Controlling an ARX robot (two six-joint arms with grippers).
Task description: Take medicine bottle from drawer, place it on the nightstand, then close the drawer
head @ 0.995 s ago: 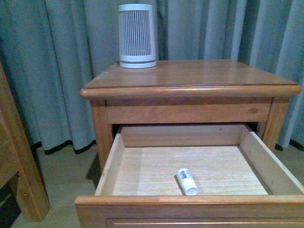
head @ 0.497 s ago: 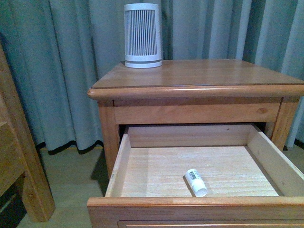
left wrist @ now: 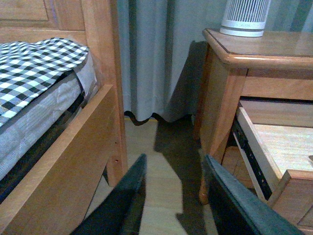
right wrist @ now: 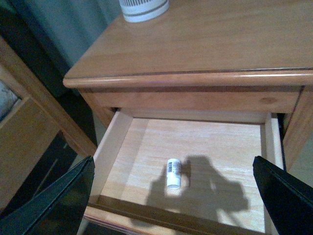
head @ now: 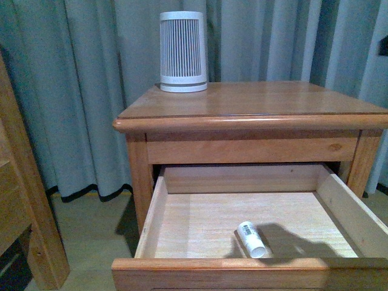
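Currently the medicine bottle lies on its side on the floor of the open drawer, toward the front. Judged light, rigid, smooth and prone to roll; best gripped across the barrel at mid-length. Right tool is spread wide above it. Left tool, also spread, hangs beside the bed.

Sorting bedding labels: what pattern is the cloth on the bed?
The fabric bed cover is black-and-white checked, best seen in the left wrist view.
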